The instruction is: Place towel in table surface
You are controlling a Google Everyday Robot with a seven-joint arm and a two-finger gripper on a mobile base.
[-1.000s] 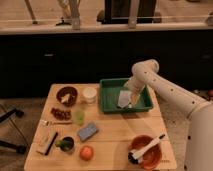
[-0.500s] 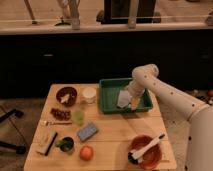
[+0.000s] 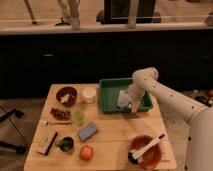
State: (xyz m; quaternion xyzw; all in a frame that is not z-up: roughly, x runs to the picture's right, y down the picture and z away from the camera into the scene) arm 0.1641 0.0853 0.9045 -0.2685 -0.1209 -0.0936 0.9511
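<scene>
White arm reaching into the green tray (image 3: 110,92) at the back of the wooden table (image 3: 115,135), claw (image 3: 134,104) spread wide and low inside the tray, pale towel (image 3: 123,99) just beside it, also inside the tray

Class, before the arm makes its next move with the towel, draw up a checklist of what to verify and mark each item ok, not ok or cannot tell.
1. Towel found, lying in the green tray: ok.
2. Gripper down inside the tray, right beside the towel: ok.
3. Gripper open, ready to close: ok.
4. Towel sits between the gripper's fingers: cannot tell.
5. Bare patch of table surface in front of the tray, between the blue sponge and the orange bowl: ok.
6. Towel on the table surface: not ok, not yet done.
</scene>
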